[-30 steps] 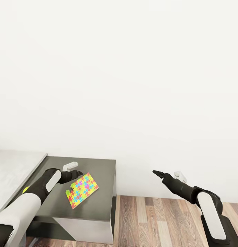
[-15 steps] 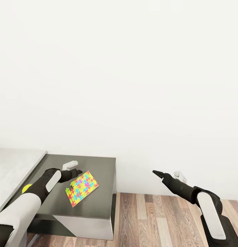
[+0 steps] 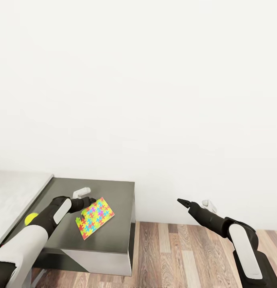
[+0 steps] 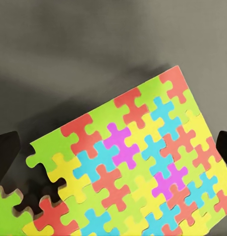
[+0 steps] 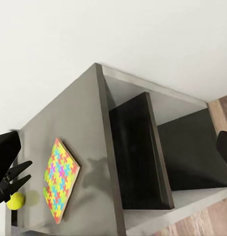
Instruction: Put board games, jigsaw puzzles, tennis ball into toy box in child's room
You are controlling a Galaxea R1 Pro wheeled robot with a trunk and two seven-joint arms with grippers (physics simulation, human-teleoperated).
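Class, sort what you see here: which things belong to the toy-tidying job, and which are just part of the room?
Part of the job:
- flat square jigsaw puzzle in bright interlocking colours
- small yellow-green tennis ball
- pale grey speckled table
- low dark grey-topped table

Just there:
- wood-plank floor
- plain white wall

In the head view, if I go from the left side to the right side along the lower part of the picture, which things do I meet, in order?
table → tennis ball → left gripper → jigsaw puzzle → wood-plank floor → right gripper
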